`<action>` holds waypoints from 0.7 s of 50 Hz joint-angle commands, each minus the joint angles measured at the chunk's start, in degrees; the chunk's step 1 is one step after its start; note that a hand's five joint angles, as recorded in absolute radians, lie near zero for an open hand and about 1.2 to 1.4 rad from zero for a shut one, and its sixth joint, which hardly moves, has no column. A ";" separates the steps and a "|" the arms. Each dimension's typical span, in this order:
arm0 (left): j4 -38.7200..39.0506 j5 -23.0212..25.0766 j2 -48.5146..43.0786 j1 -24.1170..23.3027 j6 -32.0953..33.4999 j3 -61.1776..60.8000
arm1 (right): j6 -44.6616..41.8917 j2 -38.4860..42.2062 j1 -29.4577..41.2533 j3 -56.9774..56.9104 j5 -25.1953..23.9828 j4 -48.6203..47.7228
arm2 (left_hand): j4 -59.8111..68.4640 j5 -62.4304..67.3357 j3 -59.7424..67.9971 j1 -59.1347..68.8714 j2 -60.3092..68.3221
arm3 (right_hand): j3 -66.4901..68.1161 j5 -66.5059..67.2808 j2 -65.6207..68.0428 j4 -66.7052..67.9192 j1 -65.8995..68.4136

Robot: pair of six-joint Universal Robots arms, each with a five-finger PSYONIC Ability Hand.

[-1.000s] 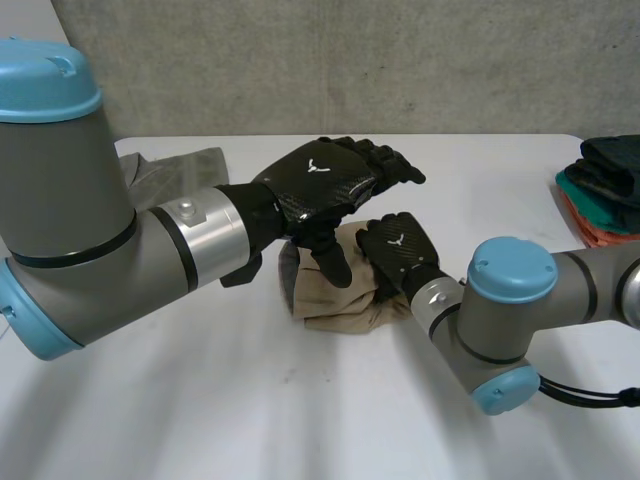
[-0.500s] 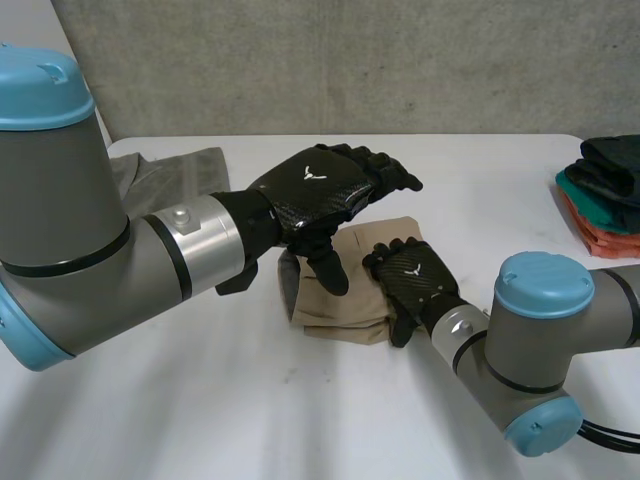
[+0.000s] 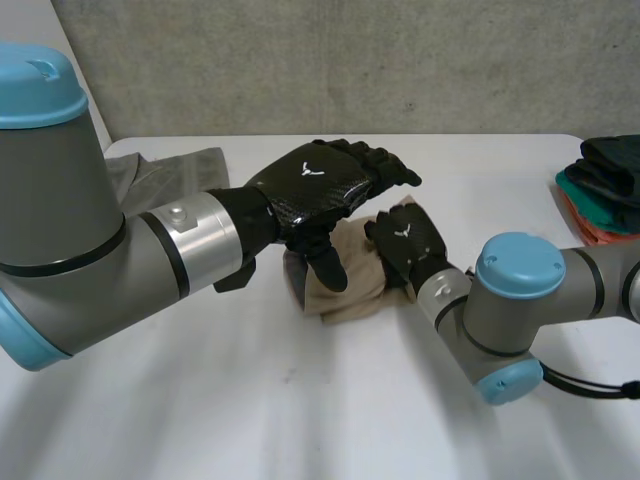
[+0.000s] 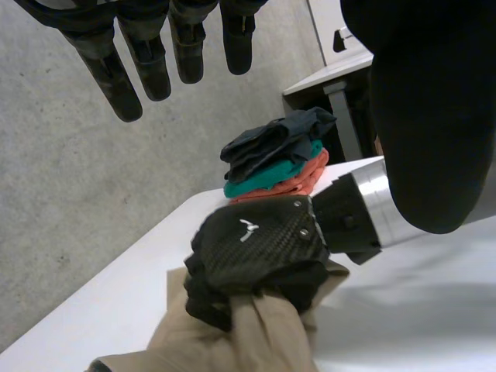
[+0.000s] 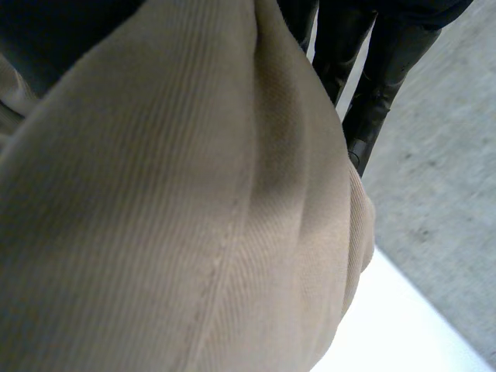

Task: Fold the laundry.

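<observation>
Nearest to me, the white desk [image 3: 250, 400] lies bare in front of my two arms. My left arm [image 3: 90, 260] comes in from the near left and my right arm [image 3: 520, 310] from the near right, and both reach toward the middle of the desk.

There sits the beige cloth [image 3: 350, 278], bunched into a small, partly folded heap on the desk. My right robot hand [image 3: 405, 243] is on the right side of the heap. In the left wrist view its fingers are curled down into the fabric and grip it, so this robot hand is clamped on the cloth. In the right wrist view the ribbed beige fabric lies close under the palm, with a seam running along it.

My left robot hand [image 3: 318, 183] hovers above the left part of the heap, palm down. Its fingers are straight and spread, pointing right, and its thumb hangs down toward the fabric. It grips nothing. I cannot tell whether the thumb tip touches the cloth.

Farther back on the left, a grey garment [image 3: 175, 165] lies flat and loose on the desk, partly behind my left arm. At the far right edge of the desk, well apart from the heap, is a stack of folded clothes [image 3: 605, 190]: a dark piece on top, a teal one under it and an orange one at the bottom.
</observation>
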 commanded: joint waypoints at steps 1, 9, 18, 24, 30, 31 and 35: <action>0.09 -0.08 1.49 1.48 -0.09 -0.10 | -0.10 0.30 -3.39 -6.89 -0.34 -0.79 | 3.78 2.91 3.36 4.27 3.45 | 13.95 19.94 12.46 13.91 25.00; 0.17 -0.08 4.82 3.15 -1.40 -0.19 | 0.69 -0.57 -9.80 -17.52 -5.52 -2.54 | 3.78 2.91 3.36 4.27 3.45 | 13.95 19.94 12.46 13.91 25.00; 0.26 -0.08 6.24 3.94 -1.67 -0.19 | 8.68 -1.37 -20.43 -29.56 -8.69 -10.81 | 3.95 3.08 3.53 4.44 3.61 | 13.95 19.94 12.46 13.91 25.00; 0.26 -0.08 6.24 3.86 -2.11 -0.27 | 20.81 1.70 -30.98 -38.01 -14.22 -11.51 | 3.78 2.91 3.36 4.27 3.45 | 13.95 19.94 12.46 13.91 25.00; 0.26 -0.08 6.06 3.59 -2.46 -0.27 | 27.93 7.15 -39.95 -40.56 -21.96 -14.93 | 3.95 3.08 3.53 4.44 3.61 | 13.95 19.94 12.46 13.91 25.00; 0.26 -0.08 5.97 3.51 -2.37 -0.27 | 29.68 9.42 -41.87 -40.65 -24.23 -17.29 | 3.95 3.08 3.53 4.44 3.61 | 13.95 19.94 12.46 13.91 25.00; 0.35 -0.08 5.45 3.42 -2.37 -0.27 | 34.78 14.78 -46.27 -40.22 -29.59 -24.84 | 3.95 3.08 3.53 4.44 3.61 | 13.95 19.94 12.46 13.91 25.00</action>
